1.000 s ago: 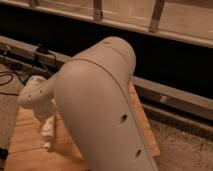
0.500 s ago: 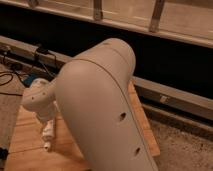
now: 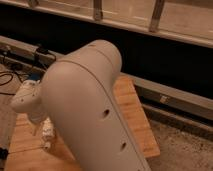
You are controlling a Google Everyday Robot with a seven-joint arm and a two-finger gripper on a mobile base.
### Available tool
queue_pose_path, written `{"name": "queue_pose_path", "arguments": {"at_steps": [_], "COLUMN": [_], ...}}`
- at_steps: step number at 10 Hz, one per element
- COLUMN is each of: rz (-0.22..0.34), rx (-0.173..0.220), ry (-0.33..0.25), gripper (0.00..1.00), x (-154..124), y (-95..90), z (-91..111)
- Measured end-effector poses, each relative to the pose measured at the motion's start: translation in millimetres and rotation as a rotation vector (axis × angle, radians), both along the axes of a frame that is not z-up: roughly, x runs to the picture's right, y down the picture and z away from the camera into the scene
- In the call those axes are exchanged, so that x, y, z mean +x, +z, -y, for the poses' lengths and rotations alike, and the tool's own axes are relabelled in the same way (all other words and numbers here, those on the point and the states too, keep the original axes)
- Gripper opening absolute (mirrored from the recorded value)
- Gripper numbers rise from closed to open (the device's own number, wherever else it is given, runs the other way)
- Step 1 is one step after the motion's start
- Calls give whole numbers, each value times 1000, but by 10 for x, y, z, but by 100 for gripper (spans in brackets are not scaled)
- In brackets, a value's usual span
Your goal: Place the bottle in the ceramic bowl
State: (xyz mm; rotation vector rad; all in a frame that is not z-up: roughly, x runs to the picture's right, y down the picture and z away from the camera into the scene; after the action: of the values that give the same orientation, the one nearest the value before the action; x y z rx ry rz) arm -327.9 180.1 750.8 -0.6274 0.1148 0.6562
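Though our bulky white arm housing (image 3: 95, 110) fills mid-frame, we see the gripper (image 3: 41, 121) at lower left above the pale wooden surface (image 3: 135, 117). The small whitish bottle (image 3: 48, 134) sits right at it; the gripper does not clasp it.

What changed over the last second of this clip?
The arm's wrist swung slightly left. The gripper stays low at the left over the wooden table, and the whitish bottle at it looks unmoved. Nothing visibly grasped or released.

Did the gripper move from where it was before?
Yes, a little to the left. The gripper hangs over the left side of the wooden table, nearer to its left edge than before.
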Motion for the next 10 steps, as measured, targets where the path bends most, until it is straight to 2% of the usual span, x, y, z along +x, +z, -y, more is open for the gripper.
{"name": "queue_pose_path", "arguments": {"at_steps": [2,8,10], "rz": [10,-58,-63], "rx": [-2,0,-18], "ry": [-28,-5,-2], "gripper": [80,80,80], "x": [-210,28,51], "y": [57,162,326], "z": [-40,-59,-145]}}
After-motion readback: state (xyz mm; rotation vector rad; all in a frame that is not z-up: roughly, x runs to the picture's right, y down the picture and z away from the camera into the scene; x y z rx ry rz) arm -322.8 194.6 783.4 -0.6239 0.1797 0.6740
